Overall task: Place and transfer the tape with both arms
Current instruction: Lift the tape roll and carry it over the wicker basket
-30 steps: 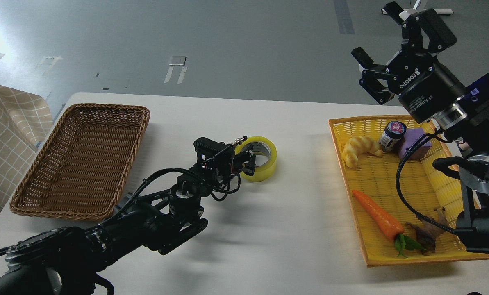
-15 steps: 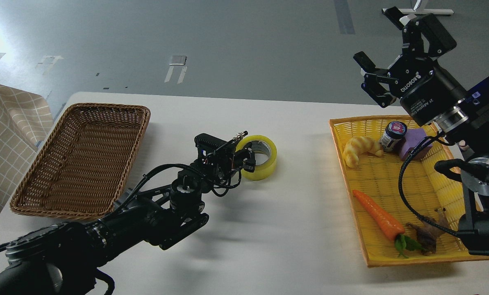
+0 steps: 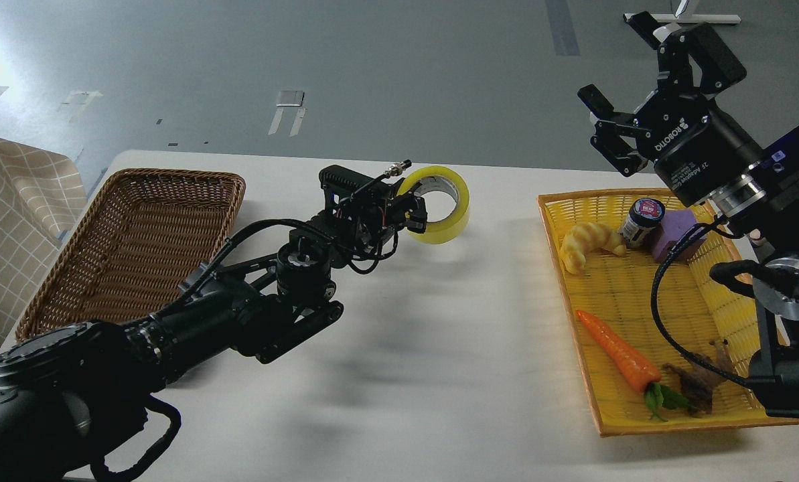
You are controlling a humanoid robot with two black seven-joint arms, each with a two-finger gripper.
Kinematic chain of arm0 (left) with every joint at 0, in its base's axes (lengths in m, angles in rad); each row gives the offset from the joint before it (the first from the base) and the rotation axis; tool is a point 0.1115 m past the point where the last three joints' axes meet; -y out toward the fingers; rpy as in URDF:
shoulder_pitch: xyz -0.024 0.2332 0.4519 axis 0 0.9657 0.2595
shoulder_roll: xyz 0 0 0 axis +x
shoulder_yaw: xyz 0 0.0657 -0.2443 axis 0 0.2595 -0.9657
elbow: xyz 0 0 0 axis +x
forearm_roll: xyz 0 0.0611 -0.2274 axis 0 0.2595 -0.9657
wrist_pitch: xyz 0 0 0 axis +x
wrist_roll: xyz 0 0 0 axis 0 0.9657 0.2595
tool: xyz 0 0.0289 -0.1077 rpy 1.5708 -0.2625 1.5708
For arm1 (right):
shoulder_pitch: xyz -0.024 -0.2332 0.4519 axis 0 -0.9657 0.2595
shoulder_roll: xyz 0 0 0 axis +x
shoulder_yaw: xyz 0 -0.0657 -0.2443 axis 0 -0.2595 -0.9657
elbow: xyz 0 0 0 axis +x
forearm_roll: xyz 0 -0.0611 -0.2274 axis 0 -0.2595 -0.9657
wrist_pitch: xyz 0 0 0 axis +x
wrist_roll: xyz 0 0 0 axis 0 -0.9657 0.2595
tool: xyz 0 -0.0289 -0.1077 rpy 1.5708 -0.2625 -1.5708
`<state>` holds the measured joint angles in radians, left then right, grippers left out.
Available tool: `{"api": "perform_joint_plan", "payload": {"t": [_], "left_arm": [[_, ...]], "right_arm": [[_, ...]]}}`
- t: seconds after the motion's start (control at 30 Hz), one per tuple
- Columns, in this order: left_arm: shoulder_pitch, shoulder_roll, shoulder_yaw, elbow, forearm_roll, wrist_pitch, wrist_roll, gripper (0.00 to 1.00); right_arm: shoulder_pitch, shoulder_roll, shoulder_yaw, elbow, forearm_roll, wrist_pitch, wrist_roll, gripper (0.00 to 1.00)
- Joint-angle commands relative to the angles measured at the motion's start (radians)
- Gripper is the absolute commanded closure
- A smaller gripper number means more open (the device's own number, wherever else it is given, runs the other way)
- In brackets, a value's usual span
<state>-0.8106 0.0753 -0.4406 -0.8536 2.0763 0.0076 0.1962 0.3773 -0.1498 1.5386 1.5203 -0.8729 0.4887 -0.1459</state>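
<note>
Two baskets frame your workspace: the brown wicker basket sits at the left edge of the white table, and the yellow tray at the right edge, so you've got a wide bare strip of tabletop between them to move in. One roll of tape is up off the table near the far middle, tilted on its side, with your left gripper clamped onto its left rim. Its shadow falls on the bare surface underneath. Your right gripper is high over the far right corner, above the tray's far edge, fingers spread wide and holding nothing, well apart from the roll. In the tray you can count five things: one croissant toy, one small jar, one purple block, one carrot and one brown lump at the near end. The wicker basket has nothing in it, and a checked cloth hangs just past it at far left.
</note>
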Motion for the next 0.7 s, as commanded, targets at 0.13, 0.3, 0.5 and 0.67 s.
{"api": "perform_joint_plan", "payload": {"t": [0.13,0.3,0.5,0.67], "left_arm": [[-0.048,0.171,0.000,-0.110,-0.004,-0.060,0.000,0.95],[-0.084,0.340,0.000,-0.186,-0.004,-0.083,-0.014,0.95],[-0.094,0.527,0.000,-0.240,-0.002,-0.093,-0.124,0.95],[-0.050,0.720,-0.001,-0.295,-0.002,-0.084,-0.187,0.95]], "right_arm": [[0.000,0.001,0.000,-0.002,0.000,0.000,0.002,0.02],[0.002,0.004,-0.002,-0.003,0.000,0.000,0.002,0.02],[0.006,0.006,-0.002,-0.003,0.000,0.000,0.000,0.02],[0.006,0.001,-0.002,-0.003,0.000,0.000,0.000,0.02]]}}
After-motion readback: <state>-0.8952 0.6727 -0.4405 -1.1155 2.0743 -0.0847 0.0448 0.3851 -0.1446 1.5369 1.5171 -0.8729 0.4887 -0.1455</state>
